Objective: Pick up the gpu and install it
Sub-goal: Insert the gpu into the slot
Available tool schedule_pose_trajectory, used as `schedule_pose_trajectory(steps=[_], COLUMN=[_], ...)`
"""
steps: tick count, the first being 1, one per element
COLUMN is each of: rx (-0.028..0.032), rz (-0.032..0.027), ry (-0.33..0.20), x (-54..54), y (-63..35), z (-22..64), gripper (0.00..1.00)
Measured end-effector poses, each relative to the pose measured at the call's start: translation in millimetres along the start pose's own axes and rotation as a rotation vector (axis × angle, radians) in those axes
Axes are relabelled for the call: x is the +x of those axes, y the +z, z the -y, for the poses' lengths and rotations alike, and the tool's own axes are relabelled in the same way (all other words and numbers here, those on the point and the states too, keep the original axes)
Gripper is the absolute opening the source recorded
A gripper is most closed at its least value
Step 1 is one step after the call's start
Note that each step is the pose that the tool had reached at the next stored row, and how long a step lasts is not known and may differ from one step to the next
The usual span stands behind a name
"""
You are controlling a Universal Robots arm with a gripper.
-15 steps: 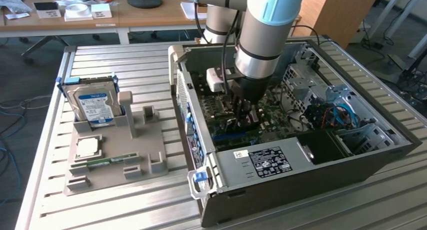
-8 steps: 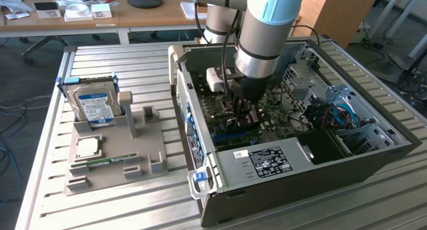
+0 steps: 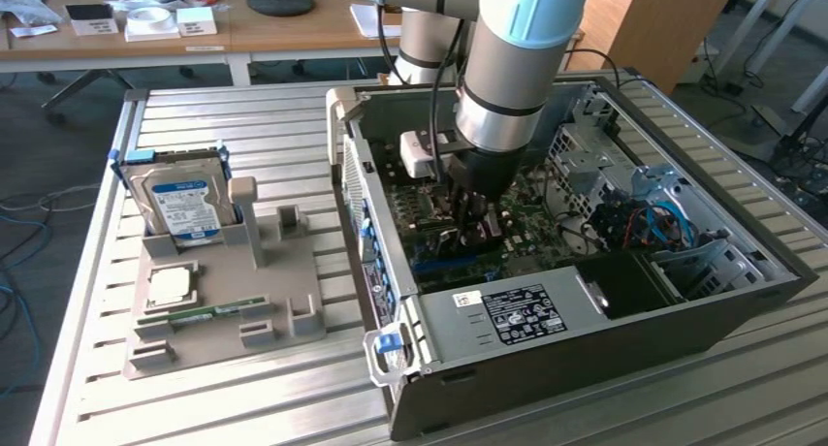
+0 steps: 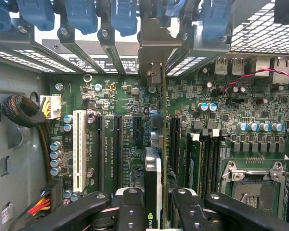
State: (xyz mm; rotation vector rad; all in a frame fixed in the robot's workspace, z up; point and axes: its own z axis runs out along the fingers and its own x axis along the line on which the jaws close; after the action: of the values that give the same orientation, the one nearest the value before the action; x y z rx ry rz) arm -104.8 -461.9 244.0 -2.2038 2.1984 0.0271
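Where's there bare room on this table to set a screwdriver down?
Bare table slats lie behind the hard drive and in front of the grey fixture; between fixture and computer case it's tight. Inside, the tool holds the gpu.

I count one computer case [image 3: 647,320], one motherboard [image 4: 111,144] with one white slot [image 4: 79,149], and one gpu [image 4: 153,185] clamped in my jaws. The one grey holder [image 3: 278,276] carries one hard drive [image 3: 181,202], one processor chip [image 3: 171,286] and one RAM stick [image 3: 201,317].
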Motion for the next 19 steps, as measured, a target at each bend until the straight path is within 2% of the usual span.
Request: schedule_pose_trajectory(steps=[5,12,19], rx=[0.0,0.0012,0.0014], rz=[0.0,-0.0003,-0.0003], ry=[0.002,0.037,0.038], x=[0.0,0.0,-0.3], y=[0.0,0.0,0.0], z=[0.0,0.0,-0.6], gripper=[0.27,0.27,0.27])
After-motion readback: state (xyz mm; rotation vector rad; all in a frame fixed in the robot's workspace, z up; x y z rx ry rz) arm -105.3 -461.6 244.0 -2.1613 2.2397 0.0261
